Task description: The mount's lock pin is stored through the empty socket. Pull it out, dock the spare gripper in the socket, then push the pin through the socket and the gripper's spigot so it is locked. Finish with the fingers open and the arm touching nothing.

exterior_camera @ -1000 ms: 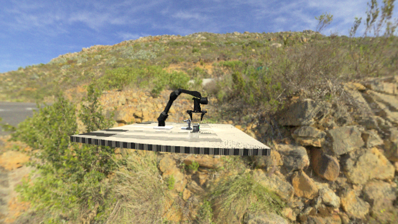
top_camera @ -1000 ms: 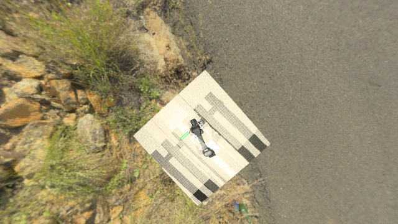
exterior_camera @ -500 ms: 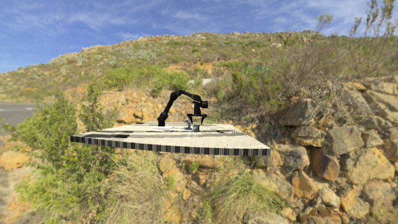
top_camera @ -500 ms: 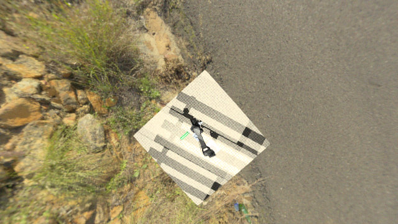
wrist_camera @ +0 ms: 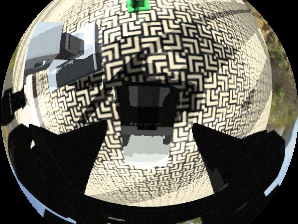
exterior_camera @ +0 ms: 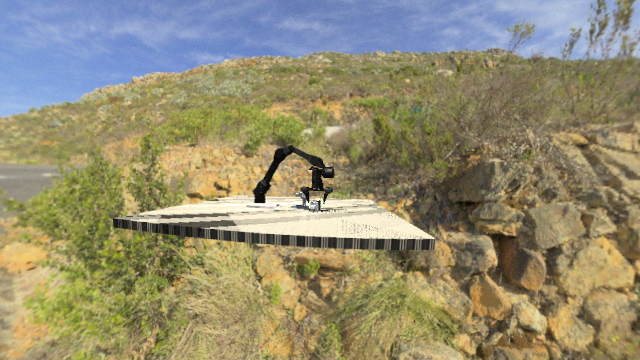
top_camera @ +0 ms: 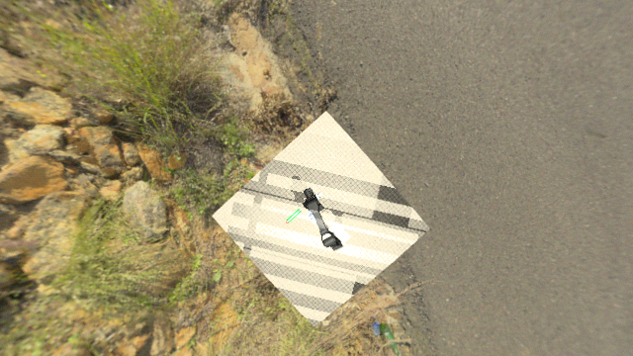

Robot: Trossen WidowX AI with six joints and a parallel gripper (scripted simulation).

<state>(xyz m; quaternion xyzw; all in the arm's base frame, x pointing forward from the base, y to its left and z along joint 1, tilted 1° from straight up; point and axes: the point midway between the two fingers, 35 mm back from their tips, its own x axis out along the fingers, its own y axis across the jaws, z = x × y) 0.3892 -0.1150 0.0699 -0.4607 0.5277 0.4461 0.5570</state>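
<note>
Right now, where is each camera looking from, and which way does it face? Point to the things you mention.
Top: high overhead, facing down at the pale patterned square table (top_camera: 326, 133) (exterior_camera: 380, 227) (wrist_camera: 220, 95); the black arm (top_camera: 318, 222) (exterior_camera: 272, 170) shows from above.
Exterior: off to one side, low, facing across the table towards a hillside; the arm shows side-on, its open gripper (exterior_camera: 317, 199) (wrist_camera: 150, 125) pointing down.
Wrist: on the arm, facing down past both black fingers.
Top and wrist both show something green (top_camera: 293, 216) (wrist_camera: 138, 6).
</note>
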